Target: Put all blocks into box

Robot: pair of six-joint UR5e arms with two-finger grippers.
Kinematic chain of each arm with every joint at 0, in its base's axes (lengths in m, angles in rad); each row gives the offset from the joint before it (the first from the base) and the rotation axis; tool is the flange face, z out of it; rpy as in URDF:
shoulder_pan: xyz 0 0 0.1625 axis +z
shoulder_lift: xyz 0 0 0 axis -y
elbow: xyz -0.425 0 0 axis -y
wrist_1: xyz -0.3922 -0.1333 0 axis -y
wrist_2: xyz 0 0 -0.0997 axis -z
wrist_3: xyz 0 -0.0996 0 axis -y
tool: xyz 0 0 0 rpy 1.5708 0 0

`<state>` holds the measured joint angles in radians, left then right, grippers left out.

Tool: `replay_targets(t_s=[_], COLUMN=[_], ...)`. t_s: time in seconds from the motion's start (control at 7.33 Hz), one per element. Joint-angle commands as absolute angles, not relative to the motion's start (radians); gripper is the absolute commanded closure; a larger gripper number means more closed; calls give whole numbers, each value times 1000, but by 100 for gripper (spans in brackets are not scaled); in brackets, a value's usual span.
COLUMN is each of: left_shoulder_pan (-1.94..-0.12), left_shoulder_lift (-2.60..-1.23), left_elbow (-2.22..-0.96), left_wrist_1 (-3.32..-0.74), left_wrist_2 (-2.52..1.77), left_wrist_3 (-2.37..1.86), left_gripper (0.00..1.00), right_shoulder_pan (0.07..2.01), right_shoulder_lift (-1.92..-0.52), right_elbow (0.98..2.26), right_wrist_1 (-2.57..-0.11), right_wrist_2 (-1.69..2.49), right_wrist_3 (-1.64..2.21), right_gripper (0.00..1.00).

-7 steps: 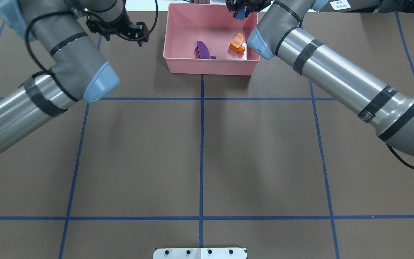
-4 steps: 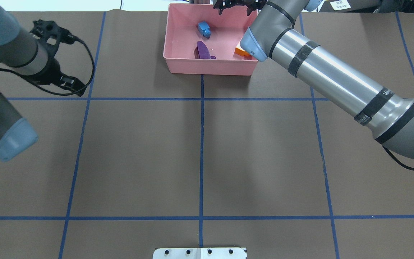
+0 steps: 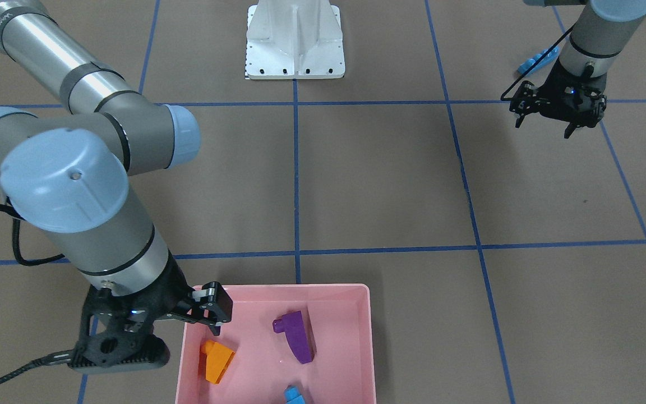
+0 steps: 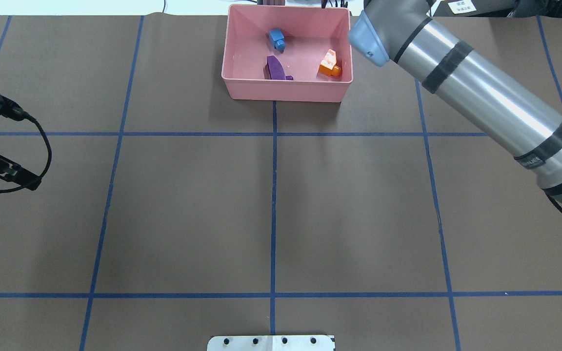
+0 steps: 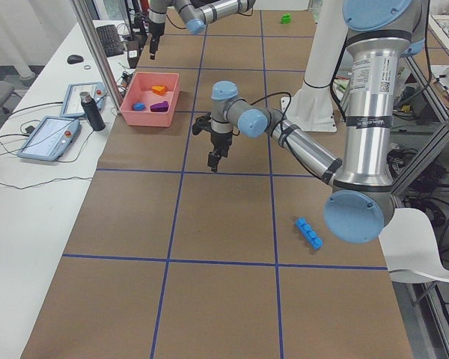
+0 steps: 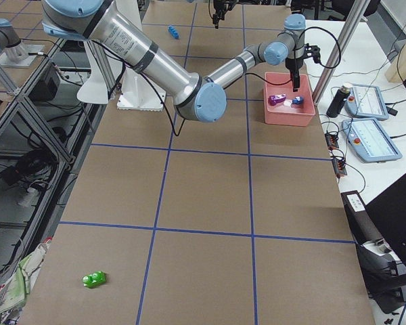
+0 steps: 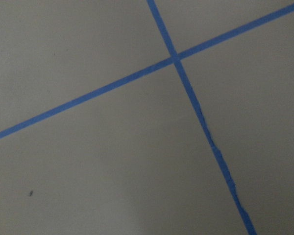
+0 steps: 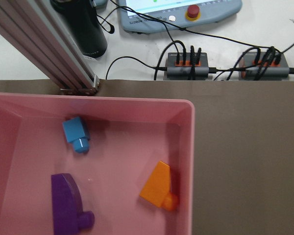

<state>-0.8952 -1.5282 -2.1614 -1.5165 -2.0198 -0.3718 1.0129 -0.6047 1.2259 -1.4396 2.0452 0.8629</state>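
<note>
The pink box [image 4: 286, 92] stands at the far middle of the table and also shows in the front view [image 3: 278, 288]. In it lie the purple sloped brick [image 4: 276, 68], the orange sloped brick [image 4: 330, 63] and the small light-blue brick [image 4: 277, 39]. My right gripper [image 3: 188, 328] hangs open and empty over the box's corner near the orange brick [image 3: 217, 362]. My left gripper [image 3: 544, 128] is open and empty above bare table far from the box. The long light-blue brick [image 5: 309, 232] lies near my left arm's base. The green brick [image 6: 93, 278] lies far off near my right side.
The white robot base [image 4: 271, 342] sits at the near table edge. Beyond the box stand an aluminium post [image 8: 39, 44], a black bottle [image 8: 83, 29], tablets and cables. Blue tape lines [image 7: 176, 58] cross the brown table.
My right gripper let go of the small light-blue brick, which now lies in the box, and drew back past the box's corner. My left arm swung away from the box to the left.
</note>
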Motion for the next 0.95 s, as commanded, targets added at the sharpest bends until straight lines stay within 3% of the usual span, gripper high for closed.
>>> replay_targets(t_s=[0.0,0.27,0.55,0.82], left_shoulder_pan=[-865,-777,-679,-568], left_shoulder_lift=[-1384,-1176,-964,-914], left_elbow=[-2200,-2198,-2194,-2178], left_wrist_1=[-1537,-1749,-1979,-2002], left_wrist_2=[-2029,-2029,-2031,-2033], left_wrist_3=[-253,-250,-262,-326], left_gripper=[0,0,0,1], right_shoulder_pan=[1069,1126,1179,1196], right_shoulder_lift=[-797,-979,-1044,-1119], right_elbow=[1545,1821,1899,1916], right_wrist_1=[-1694,-1947,-2095,-2135], right_wrist_2=[2100,2099,2100,2100], right_wrist_3=[763,520,421,405], right_gripper=[0,0,0,0])
